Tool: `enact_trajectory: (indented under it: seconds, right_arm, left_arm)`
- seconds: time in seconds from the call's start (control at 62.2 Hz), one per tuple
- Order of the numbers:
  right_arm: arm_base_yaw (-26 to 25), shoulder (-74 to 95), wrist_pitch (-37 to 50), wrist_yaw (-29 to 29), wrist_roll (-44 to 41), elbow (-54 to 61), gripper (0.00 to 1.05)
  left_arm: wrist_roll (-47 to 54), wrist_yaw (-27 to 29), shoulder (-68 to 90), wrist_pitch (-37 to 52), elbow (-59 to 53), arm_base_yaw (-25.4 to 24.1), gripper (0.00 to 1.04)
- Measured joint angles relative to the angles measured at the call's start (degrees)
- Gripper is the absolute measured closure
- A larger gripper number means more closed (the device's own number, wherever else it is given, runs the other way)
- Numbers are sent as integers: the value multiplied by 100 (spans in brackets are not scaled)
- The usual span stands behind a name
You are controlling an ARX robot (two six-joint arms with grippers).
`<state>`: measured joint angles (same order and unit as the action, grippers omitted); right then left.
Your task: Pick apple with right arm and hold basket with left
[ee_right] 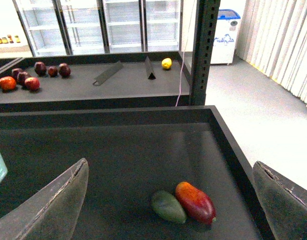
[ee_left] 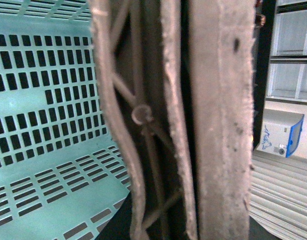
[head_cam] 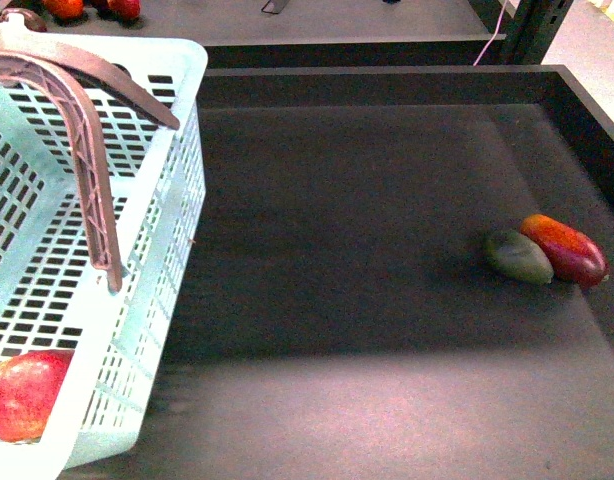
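My right pincer (ee_right: pixel 169 164) is spread wide and holds nothing. Its two pads hang well above the bench (head_cam: pixel 337 200), with the mango (ee_right: pixel 195 202) and the dark green fruit (ee_right: pixel 168 206) touching each other on the surface below.

My left pincer (ee_left: pixel 193 125) is hard up against the brown ribbed handle (ee_left: pixel 138 115). One pad (ee_left: pixel 221 150) lies flat along the handle's edge, and the opposite pad is pressed to its other side, so I am clamped on.

Past the handle is the basket (head_cam: pixel 172 190), held up tilted above the left of the bench. The apple (head_cam: pixel 22 395) is inside it, on the slotted floor and against the near wall, so I judge the drop is done.

If I had to take the apple again, I would expect it to be firm, smooth-skinned and ready to roll. I would close across its widest part, gently enough not to bruise it.

The basket looks light and stiff, but it hangs from a swinging handle. I judge a grip near the middle of the handle would keep it from tipping and rolling the apple around.
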<state>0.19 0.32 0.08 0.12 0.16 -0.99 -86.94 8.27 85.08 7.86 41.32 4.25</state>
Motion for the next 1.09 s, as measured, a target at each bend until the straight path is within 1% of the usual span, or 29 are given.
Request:
enact_trajectory:
  seconds: [0.241,0.338,0.676,0.756,0.949,0.965,1.013,1.046,1.078,1.094]
  right_arm:
    - [0,0,0,0,0,0,9]
    - [0,0,0,0,0,0,9]
    - [0,0,0,0,0,0,9]
    - [0,0,0,0,0,0,9]
    - [0,0,0,0,0,0,9]
    - [0,0,0,0,0,0,9]
    - [0,0,0,0,0,0,9]
    - [0,0,0,0,0,0,9]
    - [0,0,0,0,0,0,9]
    - [0,0,0,0,0,0,9]
  left_arm:
    - [-197,160,284,339,-363,-146,89]
    - [-302,267,378,345,-455,-153,89]
    - [-435,271,466,260,-592,-94,89]
    - [-450,219,463,205,-592,-79,78]
    - [-487,229,212,-245,-535,-2,46]
    - [-505,234,120,-348,-514,20,41]
    - [-518,289,-94,-605,-455,85,30]
    - [-514,293,-166,-713,-428,105,26]
    - [-492,345,-326,-935,-374,157,19]
    - [-483,356,-367,-990,-365,168,17]
